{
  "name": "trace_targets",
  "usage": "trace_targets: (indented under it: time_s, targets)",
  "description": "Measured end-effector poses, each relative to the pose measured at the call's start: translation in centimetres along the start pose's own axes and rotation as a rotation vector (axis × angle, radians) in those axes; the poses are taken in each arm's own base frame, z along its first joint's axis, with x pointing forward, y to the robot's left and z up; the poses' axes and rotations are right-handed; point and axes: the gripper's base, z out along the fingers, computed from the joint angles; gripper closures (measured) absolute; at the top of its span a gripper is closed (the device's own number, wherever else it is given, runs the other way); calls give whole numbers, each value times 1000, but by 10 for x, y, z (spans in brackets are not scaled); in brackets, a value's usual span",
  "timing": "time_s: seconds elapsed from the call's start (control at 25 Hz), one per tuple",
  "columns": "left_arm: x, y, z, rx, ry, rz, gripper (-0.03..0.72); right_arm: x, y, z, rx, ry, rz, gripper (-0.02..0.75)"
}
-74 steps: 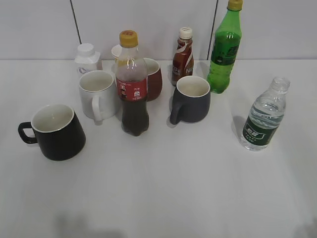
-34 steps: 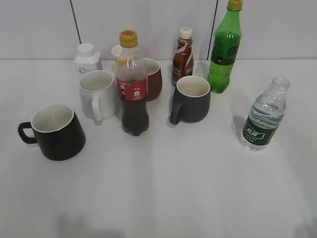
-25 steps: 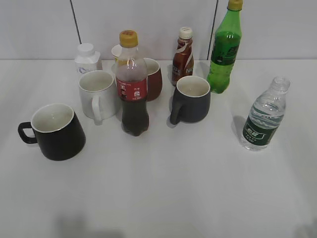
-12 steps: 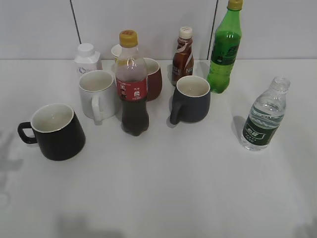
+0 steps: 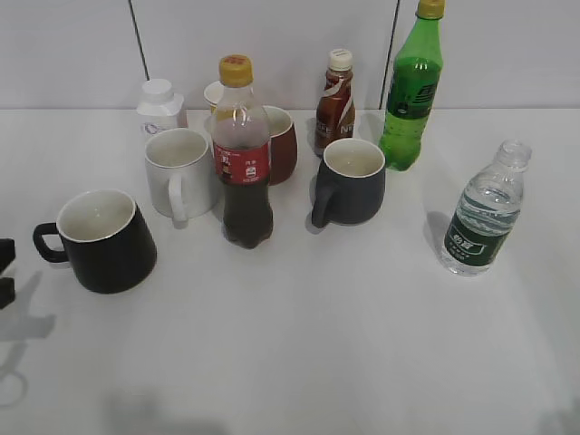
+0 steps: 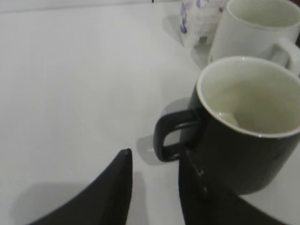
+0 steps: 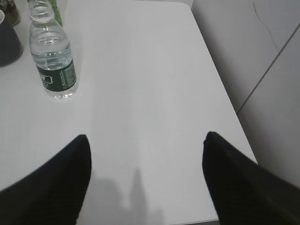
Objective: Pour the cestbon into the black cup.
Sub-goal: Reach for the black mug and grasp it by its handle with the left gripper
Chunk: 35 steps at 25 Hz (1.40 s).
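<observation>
I see the black cup (image 5: 101,240) at 9 o'clock on the table (image 5: 299,344), handle toward the left gripper (image 6: 154,187), whose jaws stand open and hold nothing. The cestbon (image 5: 482,210) stands upright at 3 o'clock. My right gripper (image 7: 145,173) is spread wide, empty.

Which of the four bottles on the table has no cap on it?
The small clear water bottle with the dark green label, standing alone at the right. Its neck is open, while the cola bottle, brown bottle and tall green bottle are capped.
</observation>
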Motion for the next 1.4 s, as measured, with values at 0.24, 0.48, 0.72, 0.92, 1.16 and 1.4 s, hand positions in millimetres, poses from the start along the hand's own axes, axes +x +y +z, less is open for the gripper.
trace_targets:
  time_s: [0.24, 0.48, 0.72, 0.92, 1.16, 1.4]
  targets:
    - [14, -3, 14, 39, 15, 9, 347, 0, 0, 0, 0, 0, 0, 168]
    - [25, -2, 27, 35, -30, 19, 328, 0, 0, 0, 0, 0, 0, 168]
    - [40, 2, 41, 2, 14, -5, 327, 0, 0, 0, 0, 0, 0, 168]
    - [40, 3, 51, -2, 12, -6, 326, 0, 0, 0, 0, 0, 0, 168]
    - [37, 3, 55, 5, -9, -2, 326, 0, 0, 0, 0, 0, 0, 168]
    - [34, 3, 70, 21, -26, 5, 335, 0, 0, 0, 0, 0, 0, 168]
